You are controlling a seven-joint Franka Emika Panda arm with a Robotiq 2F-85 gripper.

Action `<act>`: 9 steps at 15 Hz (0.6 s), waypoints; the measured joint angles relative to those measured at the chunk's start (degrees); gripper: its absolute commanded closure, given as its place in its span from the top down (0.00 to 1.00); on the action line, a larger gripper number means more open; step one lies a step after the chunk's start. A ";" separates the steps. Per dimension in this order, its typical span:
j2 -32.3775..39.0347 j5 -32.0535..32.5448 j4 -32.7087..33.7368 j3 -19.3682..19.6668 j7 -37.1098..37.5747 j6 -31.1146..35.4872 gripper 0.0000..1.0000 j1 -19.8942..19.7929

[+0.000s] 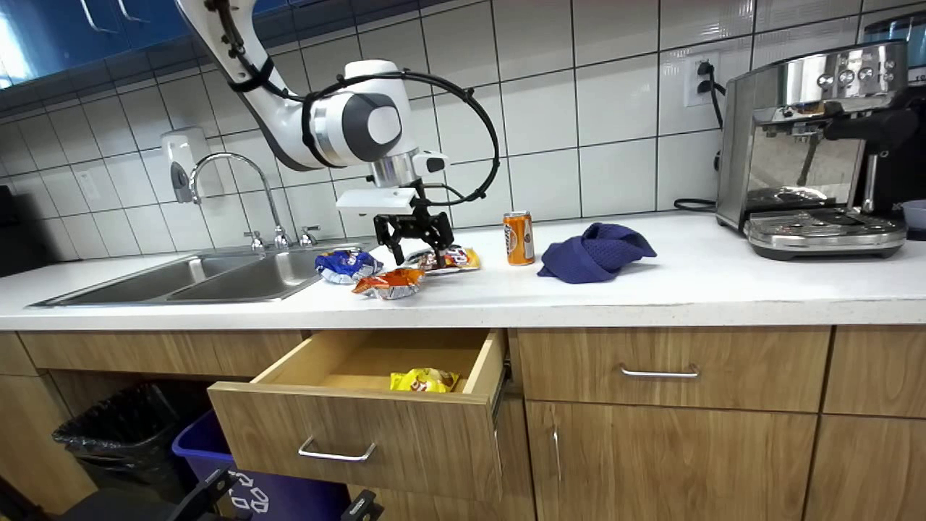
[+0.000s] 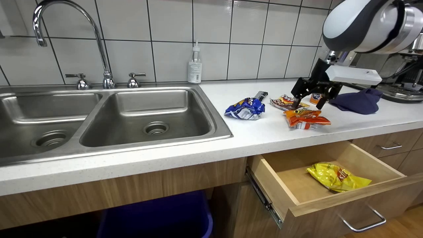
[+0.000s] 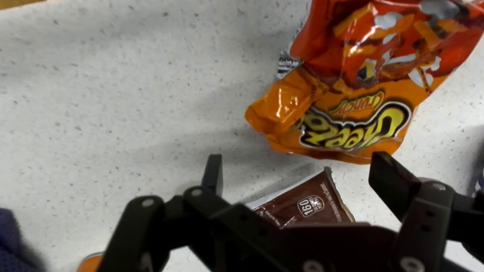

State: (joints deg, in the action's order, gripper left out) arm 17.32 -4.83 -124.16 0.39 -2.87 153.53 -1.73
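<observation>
hanging low over the counter (image 1: 709, 278), the end effector (image 3: 297, 160) is released, its two fingers spread wide apart. nearest to it lie the orange bag (image 2: 306, 118), printed with cheetos and crunchy, close to the counter's front edge, and the brown bag (image 2: 285, 101), just behind it, toward the wall (image 1: 539, 174). in the wrist view, part of the brown bag shows between the fingers, the rest hidden by the end effector; whether a fingertip touches either bag, i cannot tell. the blue bag (image 2: 244, 109) lies near them, between these two and the sink (image 2: 220, 129). on the opposite side the can (image 1: 519, 239) stands upright, just beside the crumpled navy cloth (image 1: 597, 255), and well apart from the cloth is the coffee machine (image 1: 803, 166). below the counter, in both exterior views, the drawer (image 1: 412, 434) is pulled out, with the yellow bag (image 2: 338, 177) lying in it; the bin (image 1: 304, 501) stands lower down, toward the sink side.
</observation>
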 measured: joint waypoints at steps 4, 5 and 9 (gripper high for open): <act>2.39 0.11 2.50 -0.13 0.00 0.04 1.00 0.54; 2.86 0.18 3.01 -0.20 0.00 0.04 1.00 0.61; 3.59 0.26 3.50 -0.26 0.00 0.04 1.00 0.70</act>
State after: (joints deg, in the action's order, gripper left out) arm 20.91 -4.57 -120.66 0.13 -2.86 153.57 -1.03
